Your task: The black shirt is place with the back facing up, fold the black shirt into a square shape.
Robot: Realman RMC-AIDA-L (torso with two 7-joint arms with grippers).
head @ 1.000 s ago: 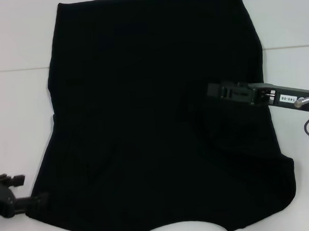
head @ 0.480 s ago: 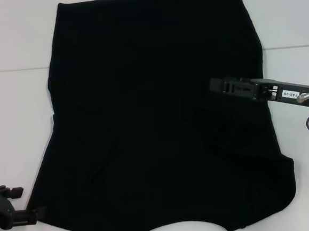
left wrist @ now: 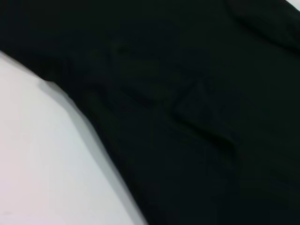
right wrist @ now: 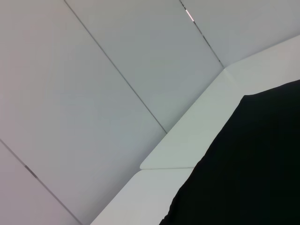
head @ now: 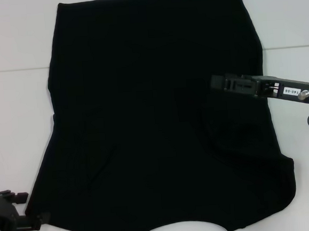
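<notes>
Black shirt (head: 160,115) lies flat mid-frame; right gripper (head: 219,82) over its right side, left gripper (head: 37,221) lower left; both grippers open.

The black shirt (head: 154,115) is soft matt cloth, faintly creased; the table (head: 15,115) beneath is smooth, matt white.

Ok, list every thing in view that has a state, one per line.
black shirt: spread on the white table, only the right sleeve folded in, curved neckline at the near edge, not yet square.
right gripper: above the shirt's right side, turned sideways.
left gripper: low at the shirt's near left corner.
</notes>
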